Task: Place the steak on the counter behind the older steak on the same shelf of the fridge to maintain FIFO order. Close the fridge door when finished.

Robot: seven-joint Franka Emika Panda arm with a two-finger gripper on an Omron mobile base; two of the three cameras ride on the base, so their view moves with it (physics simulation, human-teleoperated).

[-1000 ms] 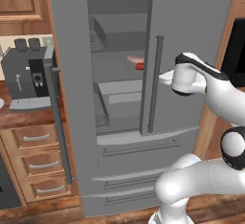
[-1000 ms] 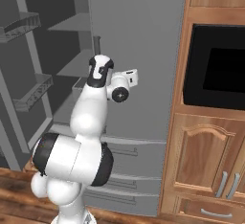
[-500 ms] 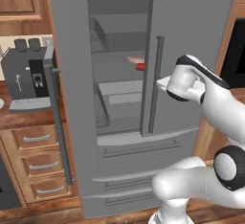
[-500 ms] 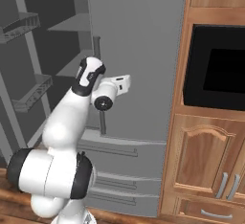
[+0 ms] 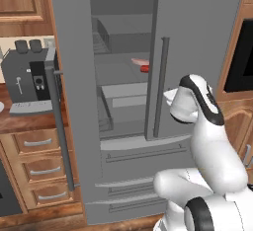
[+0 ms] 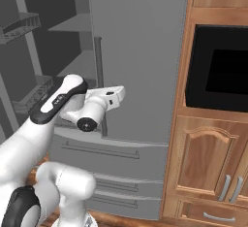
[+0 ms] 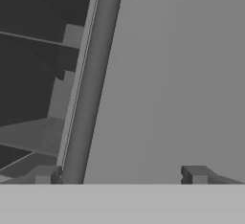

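A grey coffee machine point(image 5: 28, 79) is seen well to the left of the hand, set below a wooden upper cabinet point(image 5: 22, 3). Under it, a stack of light wood drawers point(image 5: 42, 171) with silver handles is found, lower than the hand and far to its left. To the right of the hand, a black built-in oven point(image 6: 218, 71) is framed in a tall wood cabinet point(image 6: 203, 168). Cabinet doors with grey bar handles are placed beneath the oven, below hand level.
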